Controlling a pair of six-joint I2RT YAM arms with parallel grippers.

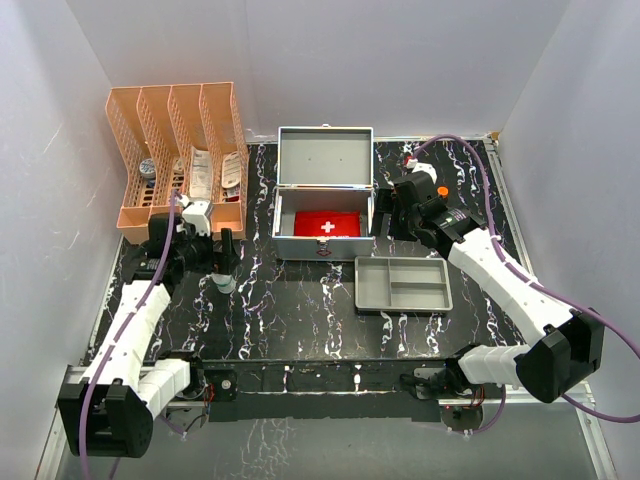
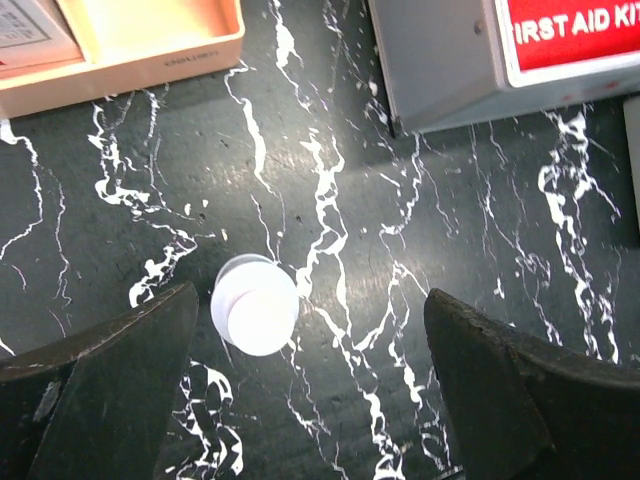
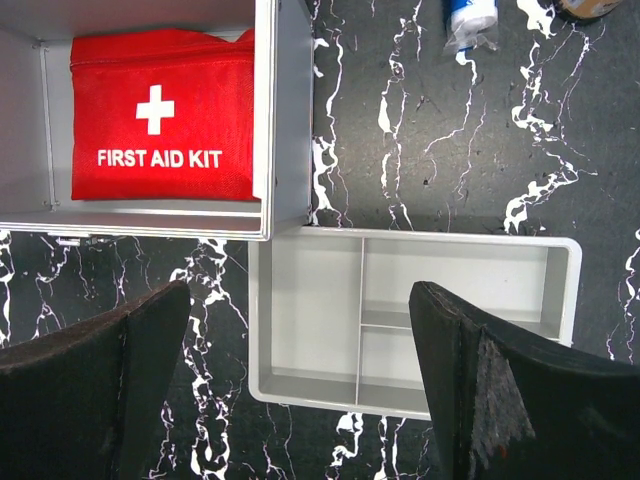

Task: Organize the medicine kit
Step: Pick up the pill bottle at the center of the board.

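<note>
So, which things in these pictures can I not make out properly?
Top view: the packets in the orange rack are too small to read.
Left wrist view: the white round object shows only its top; its body is hidden below.
Right wrist view: the blue-and-white item is cut off by the top edge.
All views: the red pouch covers whatever lies under it in the medicine kit.

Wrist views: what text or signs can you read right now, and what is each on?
"FIRST AID KIT", white, under a white cross: red pouch in the open case.
"FIRST AID KIT", cut by the frame: same pouch, left wrist view.
Small print on the orange rack edge: too blurred to read.
Top view, packets in the rack: too small to read.
</note>
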